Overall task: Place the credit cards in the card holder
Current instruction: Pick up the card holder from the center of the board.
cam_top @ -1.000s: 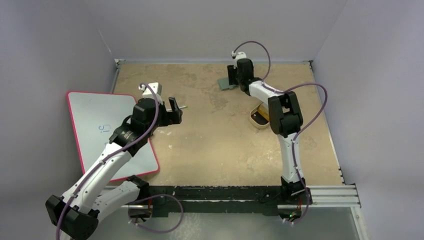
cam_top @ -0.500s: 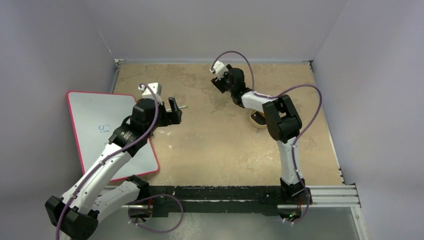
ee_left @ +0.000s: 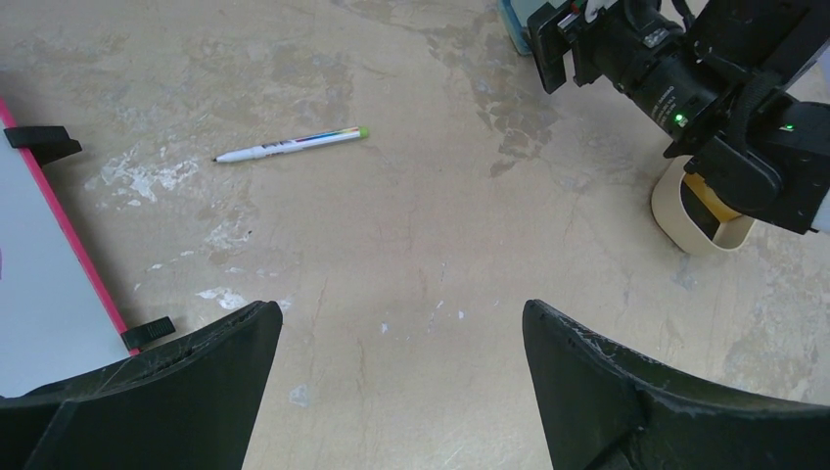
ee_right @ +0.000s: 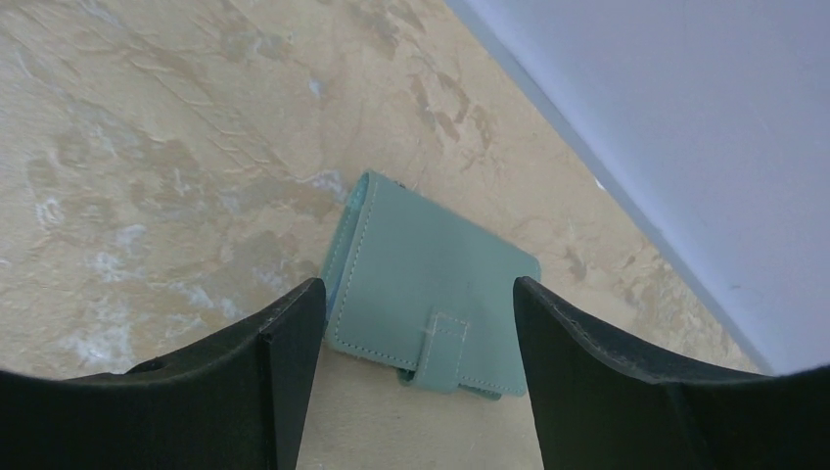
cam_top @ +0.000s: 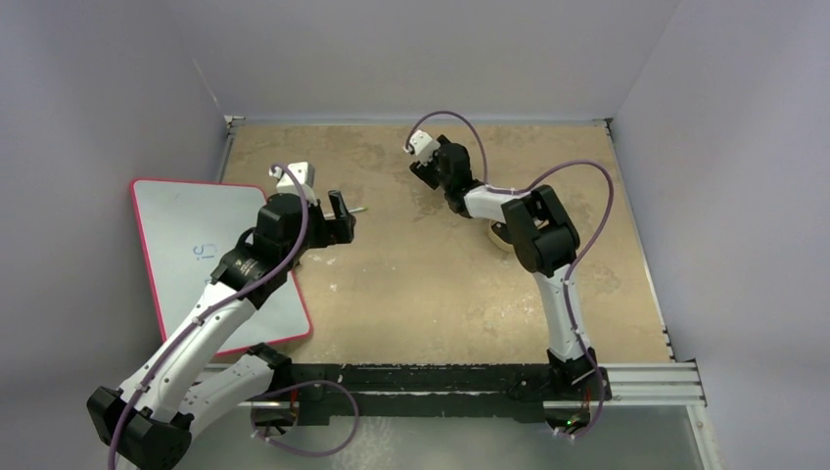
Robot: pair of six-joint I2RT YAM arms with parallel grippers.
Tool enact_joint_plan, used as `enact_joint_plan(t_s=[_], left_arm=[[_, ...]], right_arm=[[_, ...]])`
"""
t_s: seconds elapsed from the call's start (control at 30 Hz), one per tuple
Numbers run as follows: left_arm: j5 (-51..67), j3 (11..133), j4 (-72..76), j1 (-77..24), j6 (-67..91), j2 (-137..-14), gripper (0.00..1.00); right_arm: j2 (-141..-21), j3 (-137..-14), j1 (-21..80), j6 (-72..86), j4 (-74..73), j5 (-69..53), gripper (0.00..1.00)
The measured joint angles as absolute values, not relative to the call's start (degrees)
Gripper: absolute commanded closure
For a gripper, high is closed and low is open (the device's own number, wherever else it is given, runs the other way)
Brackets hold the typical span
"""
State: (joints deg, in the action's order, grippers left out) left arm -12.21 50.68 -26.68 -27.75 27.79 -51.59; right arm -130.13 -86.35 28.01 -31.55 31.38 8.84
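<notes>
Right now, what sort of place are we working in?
Likely a lab robot test cell: plain walls box in a tan table, an aluminium rail edges its near side, and a whiteboard lies at the left.

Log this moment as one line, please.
left end effector: open, empty | right end effector: open, facing card holder | card holder: folded shut, flat on table

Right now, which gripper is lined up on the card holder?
The right gripper: in its wrist view the open jaws frame the closed card holder, lying flat by the wall. The left gripper, also open, faces a pen instead.
</notes>
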Motion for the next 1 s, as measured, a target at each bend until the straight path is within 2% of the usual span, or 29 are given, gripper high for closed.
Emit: enact_joint_plan(t_s=[0.17, 0.27, 0.47, 0.5, 0.57, 0.73, 1.0], left_arm=[[-12.21, 50.65, -26.68, -27.75, 27.79, -51.22, 0.07], [-12.21, 50.65, -26.68, -27.7, 27.79, -51.24, 0.07], [-12.23, 50.65, -26.68, -27.35, 27.79, -51.24, 0.07], [-12.21, 50.65, -26.68, -27.35, 27.79, -51.24, 0.07], [-12.19, 50.65, -26.68, -27.33, 27.79, -51.24, 0.08], [-12.32, 50.65, -26.68, -27.31, 27.77, -51.31, 0.08], [-12.53, 49.67, -26.55, -27.0, 27.33, -50.74, 0.1]], right_arm=[[-132.11, -86.35, 27.94, -31.24, 31.42, 10.15, 0.33], [-132.51, -86.46, 27.97, -30.68, 31.14, 10.94, 0.43], [-133.05, -87.42, 28.01, -29.02, 28.56, 11.4, 0.87], [-133.05, -87.42, 28.01, -28.73, 28.18, 11.44, 0.94], [-133.03, -87.42, 27.99, -28.05, 27.75, 11.53, 1.0], [-131.04, -85.62, 27.99, -26.41, 27.03, 11.18, 1.0], [-117.49, -76.29, 28.1, -20.16, 23.64, 6.7, 1.0]])
